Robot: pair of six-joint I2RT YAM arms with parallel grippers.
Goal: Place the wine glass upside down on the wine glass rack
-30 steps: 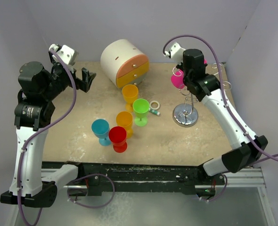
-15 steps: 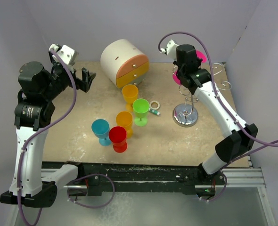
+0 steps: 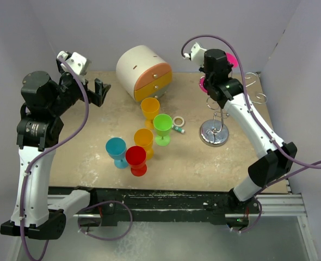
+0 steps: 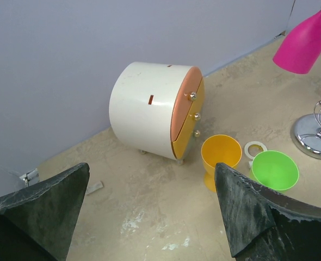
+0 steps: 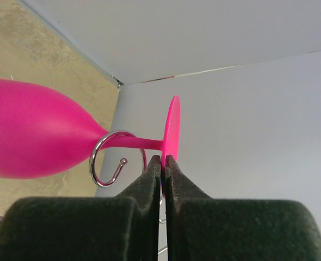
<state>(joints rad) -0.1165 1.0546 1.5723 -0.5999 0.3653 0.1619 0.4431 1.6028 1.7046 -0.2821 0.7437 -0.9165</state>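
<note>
The right gripper [image 5: 162,163] is clamped shut on the foot rim of the pink wine glass [image 5: 30,144]. It holds the glass at the top of the wine glass rack [image 3: 214,134], near the far right corner of the table [image 3: 84,163], with the stem running through one curled arm [image 5: 93,157]. The glass's long axis is tilted, foot uppermost and bowl mouth pointing downward. The left gripper [image 4: 150,168] hovers over the table's far left part, jaws wide apart and empty.

Wearing white shells along the links of the left arm [image 3: 32,179] and right arm [image 3: 258,130], bulging into black housings at the joints. Trailing purple cables [image 3: 87,106] in loose loops. Carrying white camera blocks [image 3: 78,61] at the wrists. Ending in dark, mottled wedge fingers [image 4: 247,212] on the left gripper [image 4: 152,168].
</note>
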